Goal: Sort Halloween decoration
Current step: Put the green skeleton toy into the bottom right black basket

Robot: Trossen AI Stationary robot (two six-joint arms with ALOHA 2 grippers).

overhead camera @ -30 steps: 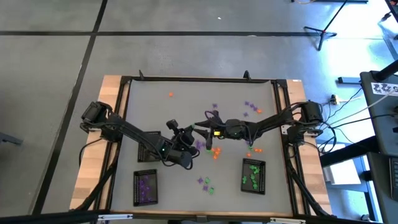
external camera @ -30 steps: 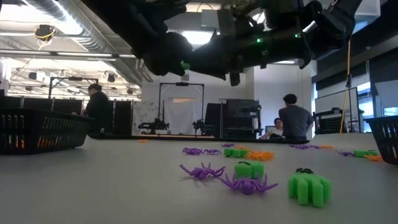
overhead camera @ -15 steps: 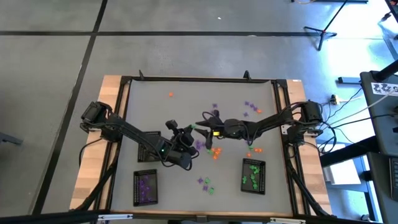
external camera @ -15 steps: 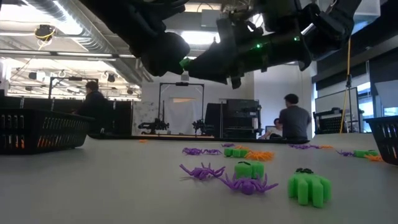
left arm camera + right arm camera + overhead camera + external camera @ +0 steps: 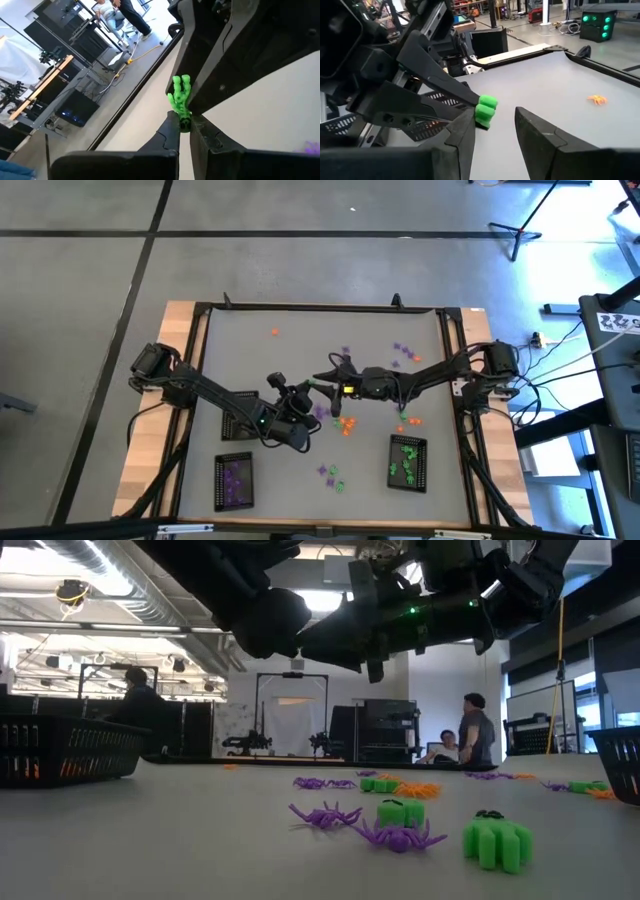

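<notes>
The grey table with its black frame and wooden side strips (image 5: 300, 340) is carrying both dark arms, which are meeting above its middle. The left arm is reaching in from the left, and its left gripper (image 5: 184, 122) is pinching a small green plastic trinket (image 5: 179, 97) tightly between narrow fingers, holding it in the air. The right arm is stretching in from the right, and the right gripper (image 5: 494, 112) is facing that green trinket with its fingers standing apart, one on either side of it; whether they are touching it cannot be told. Three black rectangular mesh trays are sitting on the near half: a tray with purple pieces (image 5: 235, 481) at near left, a tray (image 5: 238, 418) under the left arm, and a tray with green pieces (image 5: 407, 461) at near right. Loose orange trinkets (image 5: 346, 426) are lying just below the grippers, purple trinkets (image 5: 402, 350) toward far right, and a lone orange piece (image 5: 275, 332) at far left.
</notes>
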